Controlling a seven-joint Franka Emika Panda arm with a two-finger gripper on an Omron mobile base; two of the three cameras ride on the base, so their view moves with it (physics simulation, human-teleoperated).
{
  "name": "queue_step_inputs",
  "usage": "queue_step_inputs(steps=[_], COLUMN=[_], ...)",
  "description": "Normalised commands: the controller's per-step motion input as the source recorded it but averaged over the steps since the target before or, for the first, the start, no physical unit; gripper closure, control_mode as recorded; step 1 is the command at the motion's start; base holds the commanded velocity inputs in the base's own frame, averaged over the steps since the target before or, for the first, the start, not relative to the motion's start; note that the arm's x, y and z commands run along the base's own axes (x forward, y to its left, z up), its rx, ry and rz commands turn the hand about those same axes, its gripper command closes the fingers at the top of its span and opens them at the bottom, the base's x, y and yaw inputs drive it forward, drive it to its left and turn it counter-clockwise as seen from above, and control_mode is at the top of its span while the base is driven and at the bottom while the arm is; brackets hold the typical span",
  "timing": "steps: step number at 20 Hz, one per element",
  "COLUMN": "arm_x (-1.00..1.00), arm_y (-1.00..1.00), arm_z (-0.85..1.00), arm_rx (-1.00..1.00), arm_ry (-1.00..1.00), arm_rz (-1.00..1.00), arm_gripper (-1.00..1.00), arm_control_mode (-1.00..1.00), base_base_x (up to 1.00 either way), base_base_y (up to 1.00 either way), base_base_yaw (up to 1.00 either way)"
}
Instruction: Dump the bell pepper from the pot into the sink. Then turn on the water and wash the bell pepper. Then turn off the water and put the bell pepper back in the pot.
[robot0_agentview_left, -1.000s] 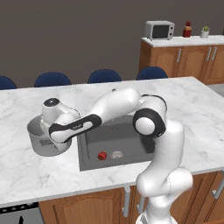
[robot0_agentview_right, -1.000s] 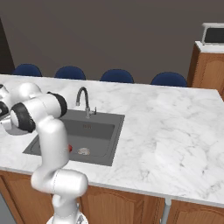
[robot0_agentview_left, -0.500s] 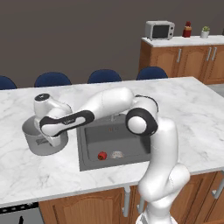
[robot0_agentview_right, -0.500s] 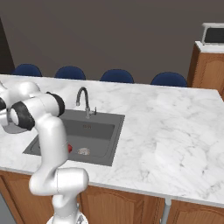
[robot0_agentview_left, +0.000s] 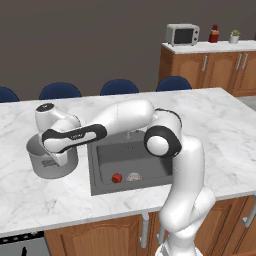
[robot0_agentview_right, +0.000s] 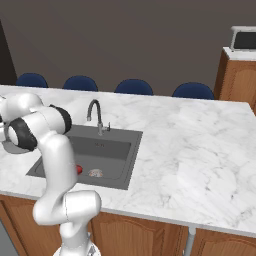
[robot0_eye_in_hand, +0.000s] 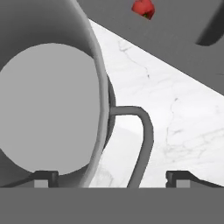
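At the counter's left end: the white arm reaches across the dark grey rectangular sink (robot0_agentview_left: 131, 162) and hangs over the large grey metal stockpot (robot0_agentview_left: 42, 160).
Hand: the hand (robot0_eye_in_hand: 111, 177) looks down at the pot's rim, its two dark fingertips (robot0_eye_in_hand: 45, 177) spread wide apart, one over the pot's mouth, the other over bare marble.
Between the fingertips: the pot's rim edge and its side loop handle (robot0_eye_in_hand: 140, 131); neither tip touches them.
Pot: upright on the white marble counter (robot0_agentview_left: 60, 200), just beside the sink's left edge, its flat grey bottom bare (robot0_eye_in_hand: 48, 105).
Tiny red bell pepper: lying on the sink floor (robot0_agentview_left: 116, 178), beyond the pot's handle from the hand (robot0_eye_in_hand: 143, 8), just beside the pale round drain (robot0_agentview_left: 133, 176).
Slim dark gooseneck faucet: at the sink's back edge (robot0_agentview_right: 95, 114), well apart from the hand.
Open room: a band of marble lies between the pot and the sink edge; more bare counter lies in front of the pot.
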Motion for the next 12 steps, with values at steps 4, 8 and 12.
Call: queue_step_inputs(steps=[4, 8, 12], arm_x=[-0.09, -0.02, -0.03], arm_y=[-0.05, -0.08, -0.25], arm_z=[0.45, 0.3, 0.23], arm_rx=[0.0, -0.02, -0.07], arm_ry=[0.0, -0.03, -0.06], arm_rz=[-0.1, -0.08, -0.06], arm_gripper=[-1.0, -1.0, -1.0], arm_control_mode=[-1.0, -1.0, -1.0], base_base_x=[0.0, 0.0, 0.0], base_base_y=[0.0, 0.0, 0.0], base_base_yaw=[0.0, 0.0, 0.0])
